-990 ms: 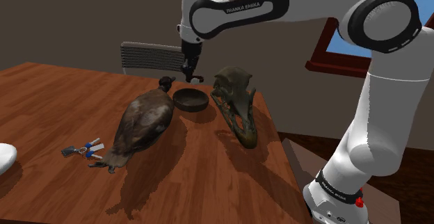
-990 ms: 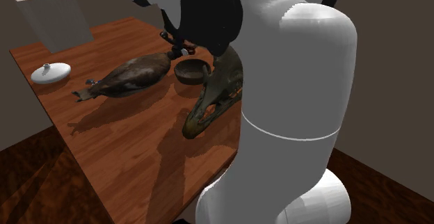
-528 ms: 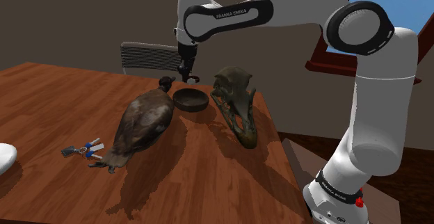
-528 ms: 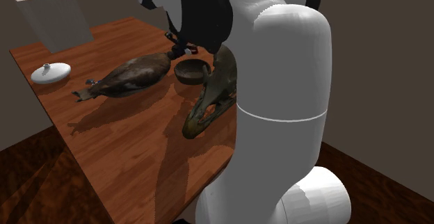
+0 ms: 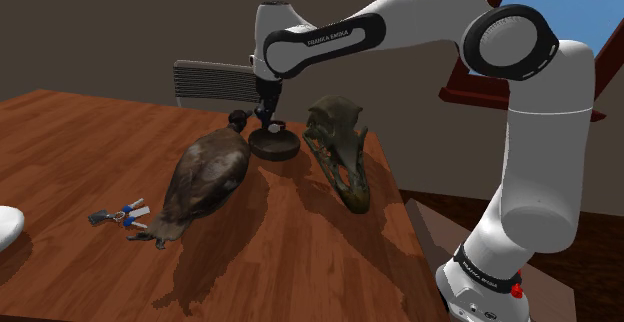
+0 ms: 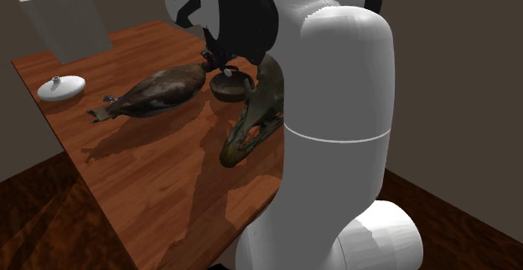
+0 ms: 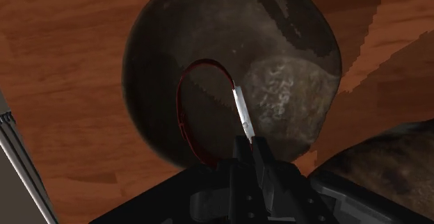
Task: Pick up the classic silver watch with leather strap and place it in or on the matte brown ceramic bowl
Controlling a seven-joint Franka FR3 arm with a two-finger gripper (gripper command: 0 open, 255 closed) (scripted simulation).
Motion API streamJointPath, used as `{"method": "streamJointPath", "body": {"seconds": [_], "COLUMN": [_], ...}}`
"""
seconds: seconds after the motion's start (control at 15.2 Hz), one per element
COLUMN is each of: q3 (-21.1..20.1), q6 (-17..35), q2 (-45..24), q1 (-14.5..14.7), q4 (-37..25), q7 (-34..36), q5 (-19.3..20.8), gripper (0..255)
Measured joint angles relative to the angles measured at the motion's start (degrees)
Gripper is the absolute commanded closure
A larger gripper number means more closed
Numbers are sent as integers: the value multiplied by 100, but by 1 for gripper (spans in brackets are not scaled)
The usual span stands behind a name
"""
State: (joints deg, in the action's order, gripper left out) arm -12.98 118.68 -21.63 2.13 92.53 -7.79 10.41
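The watch [image 7: 209, 111] is a dark red strap loop with a thin silver case, and it hangs from my gripper [image 7: 250, 156], which is shut on it. Directly below the watch is the dark brown bowl [image 7: 278, 56], with the strap loop hanging over its hollow. In the shoulder view my gripper [image 5: 270, 125] is just above the bowl [image 5: 275, 147], near the table's far edge. The second exterior view has the gripper [image 6: 220, 65] low over the bowl [image 6: 230, 86].
A brown duck figure [image 5: 205, 175] lies right beside the bowl, and a dark bird skull [image 5: 340, 150] lies on the bowl's other side. A bunch of keys [image 5: 120, 215] and a white dish [image 6: 61, 87] sit farther along the wooden table [image 5: 280, 260]. A chair with a slatted back stands behind.
My gripper has come down with the watch, from well above the bowl to just over its rim. The other objects have not moved.
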Motion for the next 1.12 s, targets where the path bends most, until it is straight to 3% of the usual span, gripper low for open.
{"method": "streamJointPath", "body": {"seconds": [0.66, 0.73, 1.12], "q3": [21, 21, 21], "q6": [329, 329, 329], "q2": [-103, -103, -102], "q1": [0, 0, 0], "q4": [229, 229, 229], "q7": [49, 49, 49], "q5": [49, 49, 49], "gripper": [255, 0, 0]}}
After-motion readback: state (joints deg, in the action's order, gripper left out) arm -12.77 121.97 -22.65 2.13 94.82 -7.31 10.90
